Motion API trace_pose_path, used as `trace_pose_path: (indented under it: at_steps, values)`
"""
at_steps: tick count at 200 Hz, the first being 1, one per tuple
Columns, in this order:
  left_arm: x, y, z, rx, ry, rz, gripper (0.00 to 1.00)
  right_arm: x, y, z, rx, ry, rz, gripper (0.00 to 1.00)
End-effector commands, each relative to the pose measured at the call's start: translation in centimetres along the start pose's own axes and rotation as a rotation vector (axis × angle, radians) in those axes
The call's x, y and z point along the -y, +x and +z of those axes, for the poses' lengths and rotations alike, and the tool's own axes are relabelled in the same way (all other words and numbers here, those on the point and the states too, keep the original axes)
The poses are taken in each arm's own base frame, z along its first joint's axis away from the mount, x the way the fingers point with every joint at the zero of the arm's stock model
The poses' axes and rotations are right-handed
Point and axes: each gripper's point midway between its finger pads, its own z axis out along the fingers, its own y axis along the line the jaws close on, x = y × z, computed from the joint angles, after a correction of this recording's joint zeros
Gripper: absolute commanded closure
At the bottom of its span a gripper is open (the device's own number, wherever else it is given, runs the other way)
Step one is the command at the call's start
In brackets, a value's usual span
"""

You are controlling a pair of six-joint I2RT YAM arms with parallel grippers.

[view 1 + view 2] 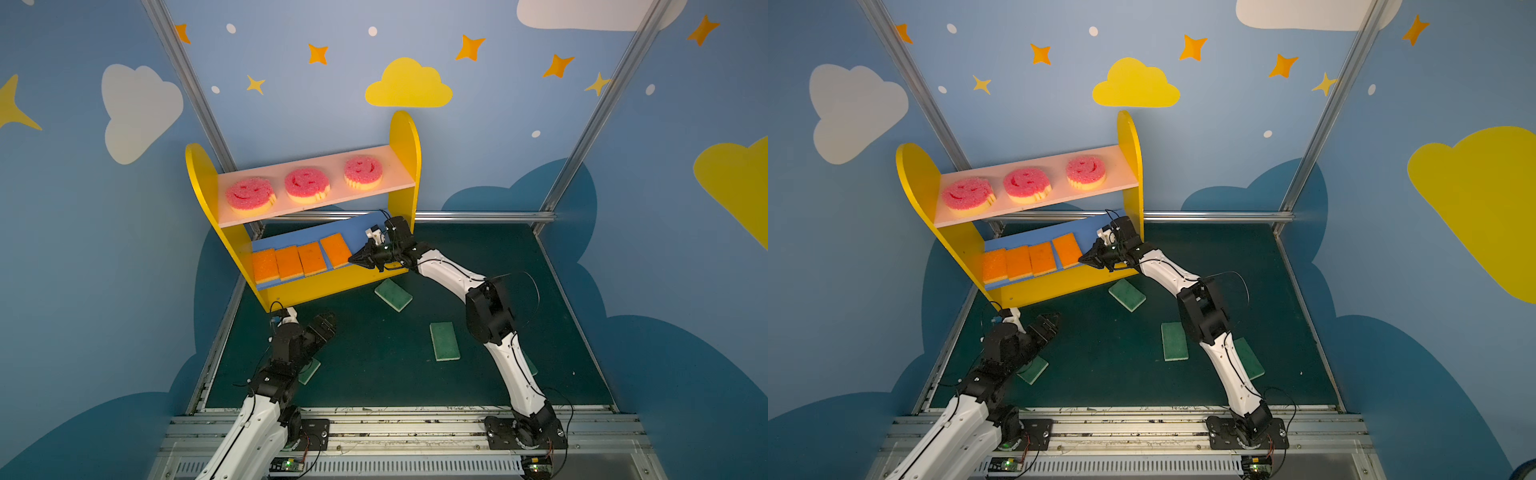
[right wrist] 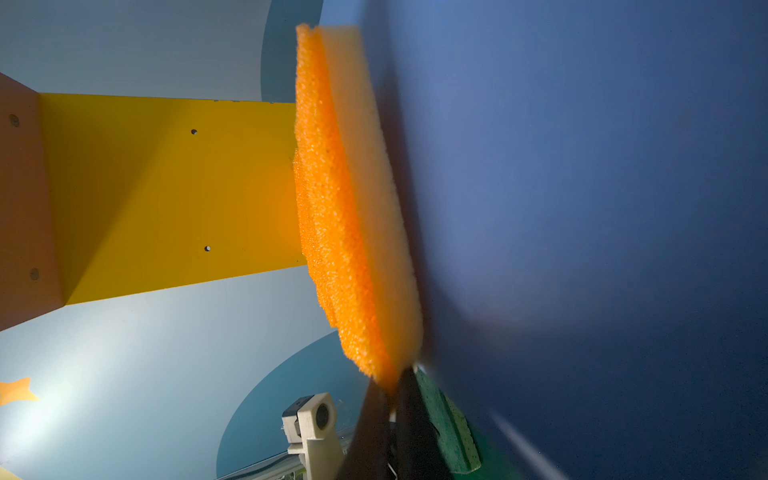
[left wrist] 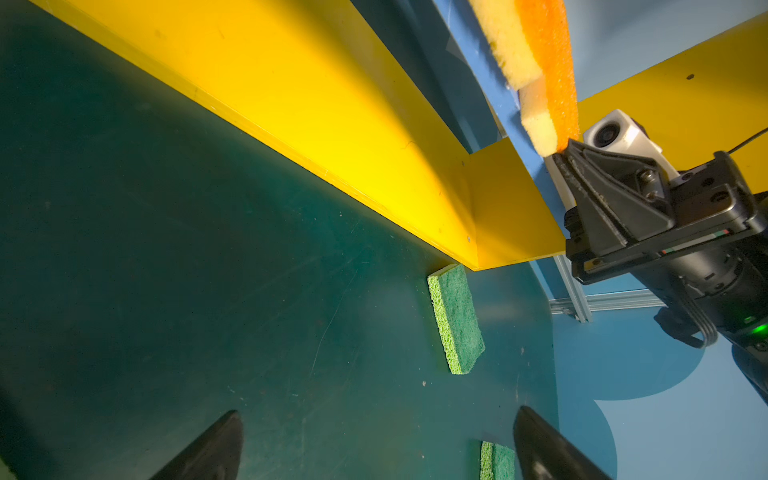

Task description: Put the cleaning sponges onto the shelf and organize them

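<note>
The shelf (image 1: pixel 199 174) (image 1: pixel 913 174) holds three pink smiley sponges (image 1: pixel 306 183) on its pink upper board. Several orange sponges (image 1: pixel 289 262) (image 1: pixel 1017 264) lie in a row on the blue lower board (image 2: pixel 582 208); the rightmost orange sponge (image 1: pixel 336 249) (image 2: pixel 332 208) is turned askew. My right gripper (image 1: pixel 353 258) (image 1: pixel 1084 259) (image 2: pixel 392 386) is shut, its tips against that sponge's near corner. My left gripper (image 1: pixel 328 322) (image 3: pixel 378 411) hangs open and empty above the mat, in front of the shelf's base. Green sponges (image 1: pixel 393 294) (image 1: pixel 444 340) (image 3: pixel 459 320) lie on the mat.
Another green sponge (image 1: pixel 1248 357) lies partly under the right arm, and one more (image 1: pixel 1033 370) under the left arm. The shelf stands askew in the back left corner by the metal frame posts (image 1: pixel 199 104). Blue walls close in the dark green mat (image 1: pixel 374 374).
</note>
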Motion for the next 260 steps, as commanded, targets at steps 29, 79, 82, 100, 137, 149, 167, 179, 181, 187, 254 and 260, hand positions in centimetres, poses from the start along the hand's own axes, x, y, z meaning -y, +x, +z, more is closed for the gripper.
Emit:
trace_pose_path:
  at_steps: [29, 79, 82, 100, 137, 149, 167, 179, 181, 187, 254, 260]
  values:
    - [-0.3, 0.2, 0.1, -0.013, -0.007, 0.005, 0.00, -1.0, 0.2, 1.4, 0.005, -0.033, -0.034, 0.95]
    - [0.1, 0.1, 0.0, -0.025, -0.005, 0.026, 0.00, -2.2, 0.7, 1.2, -0.006, -0.048, -0.045, 0.76]
    - [0.1, 0.2, 0.0, -0.027, -0.007, 0.027, 0.00, -2.3, 0.8, 1.1, -0.008, -0.049, -0.044, 0.74]
    - [0.0, 0.3, -0.1, -0.040, -0.020, 0.036, 0.00, -2.8, 1.0, 0.6, -0.012, -0.050, -0.043, 0.67]
    - [0.4, 0.4, -0.3, -0.057, -0.016, 0.047, 0.00, -4.1, 1.5, -0.5, -0.004, -0.063, -0.071, 0.60]
    - [0.5, 0.4, -0.4, -0.059, -0.010, 0.048, 0.00, -4.6, 1.6, -1.0, 0.001, -0.067, -0.081, 0.59]
    - [1.0, 0.6, -0.4, -0.071, 0.014, 0.048, 0.01, -5.2, 1.9, -1.7, 0.007, -0.070, -0.101, 0.57]
    - [1.3, 0.8, -0.3, -0.089, 0.030, 0.049, 0.02, -5.4, 2.1, -2.2, 0.011, -0.069, -0.110, 0.56]
    - [1.4, 0.9, -0.2, -0.092, 0.033, 0.050, 0.02, -5.4, 2.1, -2.3, 0.010, -0.069, -0.111, 0.55]
    - [1.5, 1.0, -0.2, -0.104, 0.037, 0.051, 0.02, -5.5, 2.3, -2.6, 0.012, -0.069, -0.117, 0.54]
    - [4.2, 5.5, 2.0, -0.271, 0.032, 0.219, 0.10, -5.9, 3.6, -7.3, 0.054, -0.070, -0.159, 0.49]
    - [4.5, 6.1, 2.4, -0.290, 0.030, 0.230, 0.11, -5.7, 3.7, -7.9, 0.062, -0.065, -0.161, 0.49]
